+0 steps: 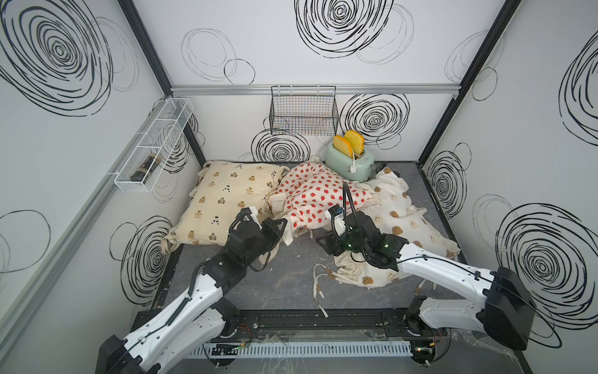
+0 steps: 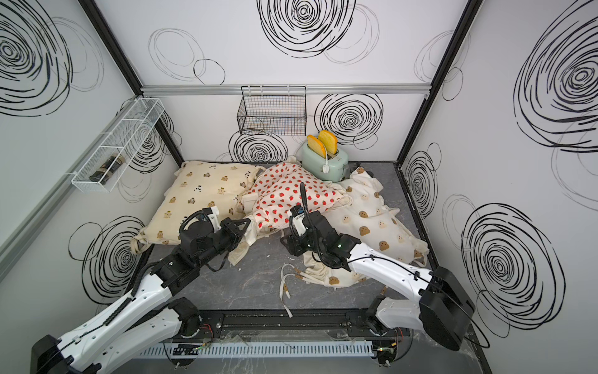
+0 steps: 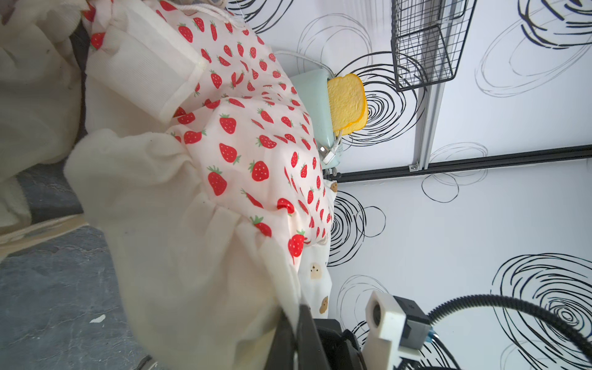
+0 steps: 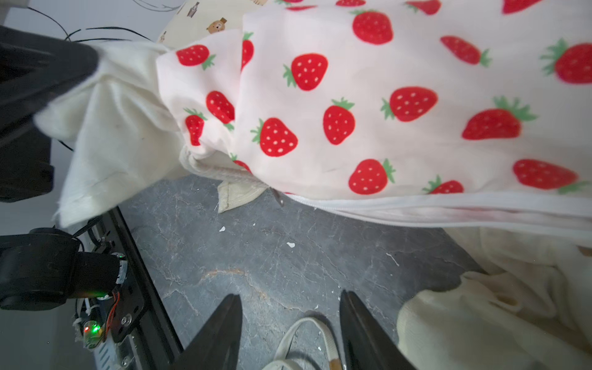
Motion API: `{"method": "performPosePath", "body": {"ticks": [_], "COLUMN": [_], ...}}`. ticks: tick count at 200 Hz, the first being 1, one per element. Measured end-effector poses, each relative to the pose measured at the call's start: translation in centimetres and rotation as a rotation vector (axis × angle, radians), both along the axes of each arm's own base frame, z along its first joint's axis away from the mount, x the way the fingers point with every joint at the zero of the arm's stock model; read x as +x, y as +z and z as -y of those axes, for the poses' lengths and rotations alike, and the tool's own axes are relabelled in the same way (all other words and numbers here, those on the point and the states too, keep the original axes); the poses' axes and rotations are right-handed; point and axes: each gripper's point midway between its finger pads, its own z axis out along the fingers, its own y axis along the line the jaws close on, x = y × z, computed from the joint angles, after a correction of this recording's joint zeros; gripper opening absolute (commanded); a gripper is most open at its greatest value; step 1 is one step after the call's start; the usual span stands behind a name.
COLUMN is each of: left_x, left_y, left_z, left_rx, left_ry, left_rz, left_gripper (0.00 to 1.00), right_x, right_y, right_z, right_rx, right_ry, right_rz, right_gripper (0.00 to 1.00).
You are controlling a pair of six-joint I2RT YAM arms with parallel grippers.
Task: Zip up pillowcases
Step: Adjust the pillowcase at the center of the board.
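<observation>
On the grey tabletop (image 1: 275, 285), the strawberry pillowcase (image 1: 310, 194) lies crumpled.

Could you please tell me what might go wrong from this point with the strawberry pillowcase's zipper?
1. A loose tie lies on the table between the fingers of the open right gripper, while the zipper pull is further ahead; closing here might catch the tie instead.
2. The left gripper is shut only on the strawberry case's frill; a pull along the zipper could stretch the frill or let it slip, rather than hold the seam taut.
</observation>
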Motion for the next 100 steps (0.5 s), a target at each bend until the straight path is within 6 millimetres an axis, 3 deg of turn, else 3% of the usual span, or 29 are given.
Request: {"method": "performPosePath", "body": {"ticks": [56,100], "left_x": [0.1,0.0], "left_y": [0.1,0.3], "left_z": [0.2,0.2], "left_rx": [-0.012,-0.016], "left_ry": [-0.007,-0.010], "left_rz": [0.003,0.008], "left_gripper": [0.00,0.00], "right_x": [1.1,1.7], "right_y": [-1.5,-2.0], "right_z": [-2.5,-2.7], "right_rx": [0.066,0.141], "right_ry": [-0.005,-0.050], "right_rz": [0.035,0.052], "right_gripper": [0.44,0.44]}}
